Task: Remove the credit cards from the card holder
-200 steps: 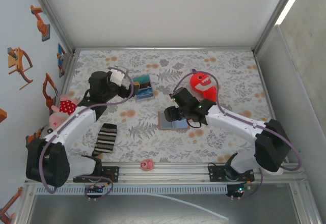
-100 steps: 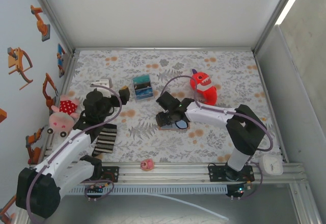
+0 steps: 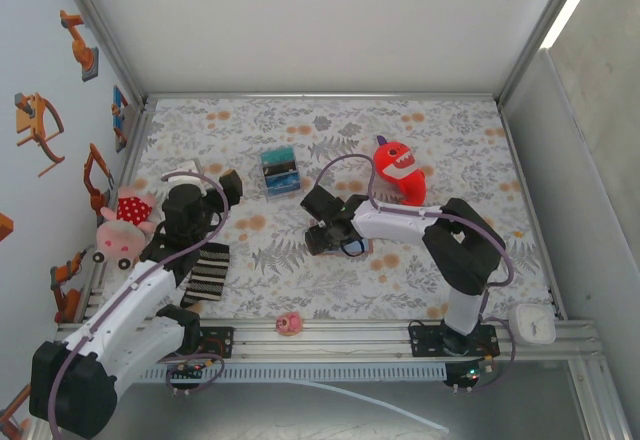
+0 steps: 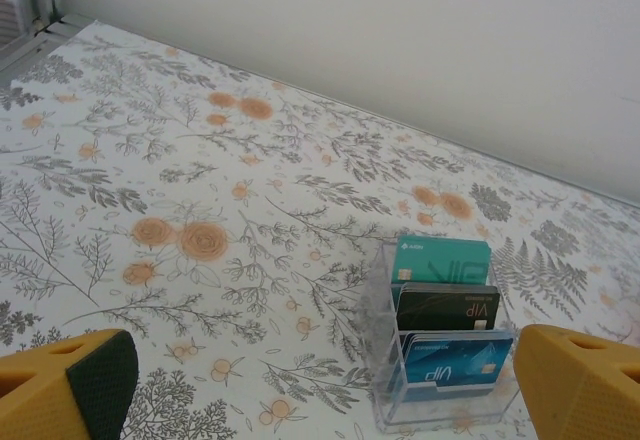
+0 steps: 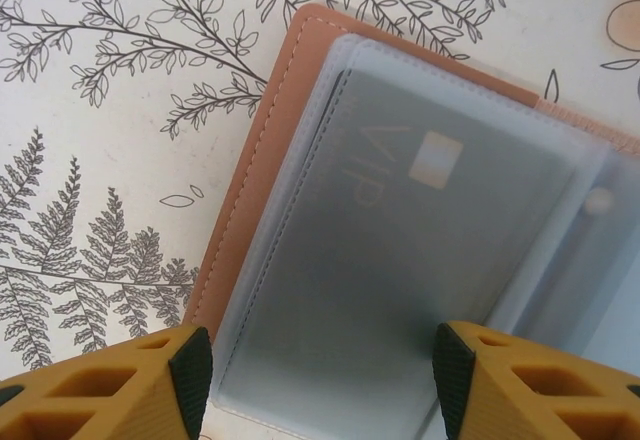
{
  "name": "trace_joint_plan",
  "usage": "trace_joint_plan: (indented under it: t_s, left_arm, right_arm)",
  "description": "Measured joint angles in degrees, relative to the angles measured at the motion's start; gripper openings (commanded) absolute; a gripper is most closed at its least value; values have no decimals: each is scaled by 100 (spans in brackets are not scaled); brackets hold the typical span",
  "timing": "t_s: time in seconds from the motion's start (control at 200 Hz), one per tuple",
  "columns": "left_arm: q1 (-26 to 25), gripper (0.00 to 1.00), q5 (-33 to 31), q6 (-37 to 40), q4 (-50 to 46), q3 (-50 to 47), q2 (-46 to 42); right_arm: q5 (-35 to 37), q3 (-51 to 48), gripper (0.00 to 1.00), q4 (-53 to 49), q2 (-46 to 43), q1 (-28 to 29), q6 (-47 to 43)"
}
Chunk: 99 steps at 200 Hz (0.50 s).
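Where the card holder lies: near the middle of the table, a little toward the near edge, spread open and flat.
Its look: tan-brown stitched cover, clear plastic sleeves inside, a blue inner face at the right, a small round snap.
Cards in it: one can be counted, a grey card with a chip and "VIP" lettering, under the top sleeve.
Right gripper: jaws apart, one yellow finger on each side over the holder's near end; whether it touches cannot be told.
In the way: the sleeve covers the grey card; from above, the right gripper covers most of the holder.
Card stand: one, clear plastic, toward the far edge and left of centre, well apart from the holder.
Cards in the stand: three upright in a row, teal, black, blue.
Left gripper: jaws wide apart, nothing between them, facing the stand from the left side of the table.
Plush toys: two; a red monster just beyond the right arm, a pink-and-red one at the left edge.
Striped sock: one, black and white, near the near left corner, beside the left arm.
Small pink toy: one, at the near edge.
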Motion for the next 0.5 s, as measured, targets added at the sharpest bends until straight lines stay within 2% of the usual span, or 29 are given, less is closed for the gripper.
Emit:
trace_joint_plan:
  t_s: [0.295,0.496]
  left_arm:
    - [0,97,-44,-127,-20,0,-2]
    - [0,97,-28,-127,-20,0,-2]
  right_arm:
    - [105,33,59,-39,63,0,24]
    - [122,35,48,-35,70,0,26]
